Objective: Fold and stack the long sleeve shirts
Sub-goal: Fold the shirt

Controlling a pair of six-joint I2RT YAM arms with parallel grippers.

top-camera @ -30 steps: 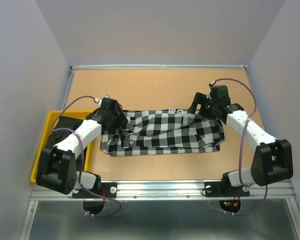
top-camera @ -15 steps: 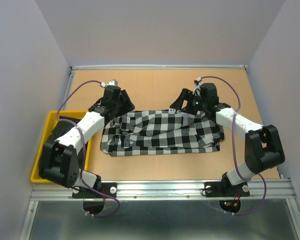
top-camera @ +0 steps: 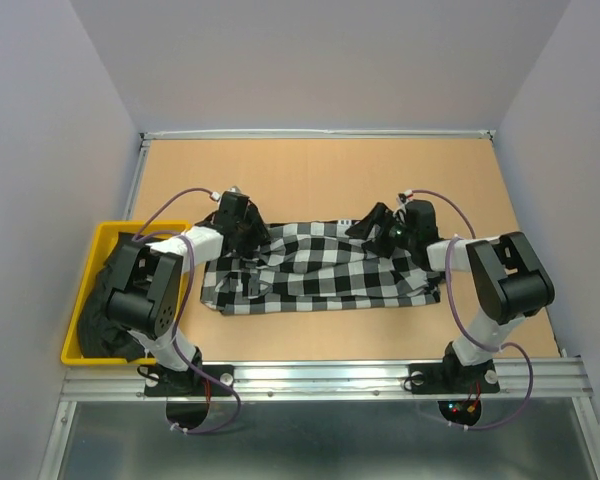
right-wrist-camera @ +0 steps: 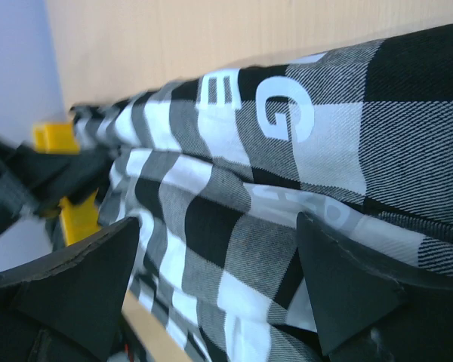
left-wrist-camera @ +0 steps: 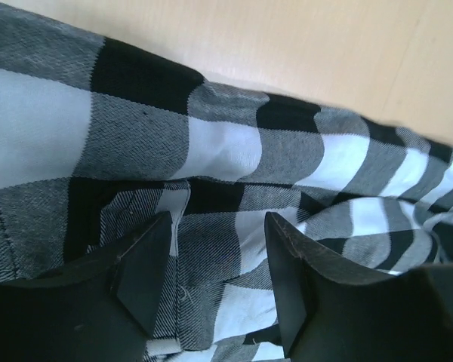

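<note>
Where the table (top-camera: 310,170) shows from above, we find the check shirt (top-camera: 320,272) lying rumpled and spread wide across its middle, its far edge bunched into folds. At the shirt's nine o'clock stands a yellow bin (top-camera: 120,229), and the black shirt (top-camera: 102,300) lies heaped in it, apart from the check one. We see the left gripper (top-camera: 243,222) low over the check shirt's eleven o'clock corner. Its fingers (left-wrist-camera: 140,260) stand apart with a crease of check cloth between them, nothing pinched. The right gripper (top-camera: 374,222) sits at the shirt's one o'clock edge, beside the white lettering (right-wrist-camera: 281,102) on the black band. Its fingers (right-wrist-camera: 343,290) are spread wide above the cloth, holding nothing.
</note>
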